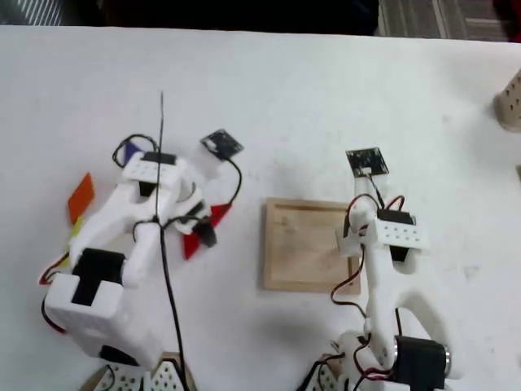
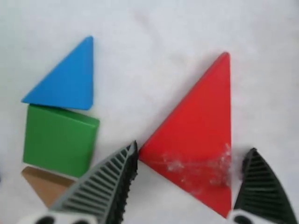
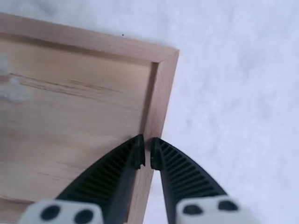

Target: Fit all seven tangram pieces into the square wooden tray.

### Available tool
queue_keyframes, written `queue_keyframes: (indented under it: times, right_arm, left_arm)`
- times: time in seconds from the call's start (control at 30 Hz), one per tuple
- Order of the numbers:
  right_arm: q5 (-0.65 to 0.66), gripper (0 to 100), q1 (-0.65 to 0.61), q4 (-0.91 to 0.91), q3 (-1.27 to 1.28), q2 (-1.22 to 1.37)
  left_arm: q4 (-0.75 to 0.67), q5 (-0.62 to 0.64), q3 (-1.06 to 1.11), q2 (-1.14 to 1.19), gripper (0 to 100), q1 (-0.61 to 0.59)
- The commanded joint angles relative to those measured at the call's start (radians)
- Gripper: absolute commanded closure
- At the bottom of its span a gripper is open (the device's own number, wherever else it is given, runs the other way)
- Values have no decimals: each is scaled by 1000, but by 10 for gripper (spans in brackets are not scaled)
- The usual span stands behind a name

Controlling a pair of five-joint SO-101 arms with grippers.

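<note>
My left gripper [image 2: 192,149] stands open astride the wide end of a red triangle [image 2: 198,140], one finger on each side and the piece flat on the table. Beside it lie a blue triangle [image 2: 65,79], a green square [image 2: 58,140] and a brown piece [image 2: 44,184]. From above, the red triangle [image 1: 191,243] peeks out under the left gripper [image 1: 203,224]. The square wooden tray [image 1: 305,205] lies at the centre with nothing in it. My right gripper [image 3: 148,151] is shut, its tips over the inner edge of the tray's rim [image 3: 161,93] near a corner.
An orange piece [image 1: 81,195], a purple piece [image 1: 129,151] and a yellow sliver [image 1: 75,232] lie around the left arm. The right arm [image 1: 391,244] covers the tray's right edge. A beige perforated object [image 1: 509,102] stands at the far right edge.
</note>
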Motion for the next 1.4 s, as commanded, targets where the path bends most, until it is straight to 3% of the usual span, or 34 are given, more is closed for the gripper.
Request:
queue_keyframes:
  times: [0.0, 0.27, 0.53, 1.2, 1.37]
  right_arm:
    - [14, 960, -2, -22, 3, -19]
    - [14, 960, -2, -22, 3, -19]
    - [14, 960, -2, -22, 3, -19]
    - [14, 960, -2, -24, 3, -19]
    - [14, 960, -2, -39, 6, -19]
  left_arm:
    - [5, -2, 11, -5, 661, 39]
    - [-37, 0, 34, -15, 669, 38]
    - [-57, -11, 34, -15, 846, 44]
    - [-49, -11, 34, -16, 849, 54]
    - [49, -9, 5, -16, 849, 97]
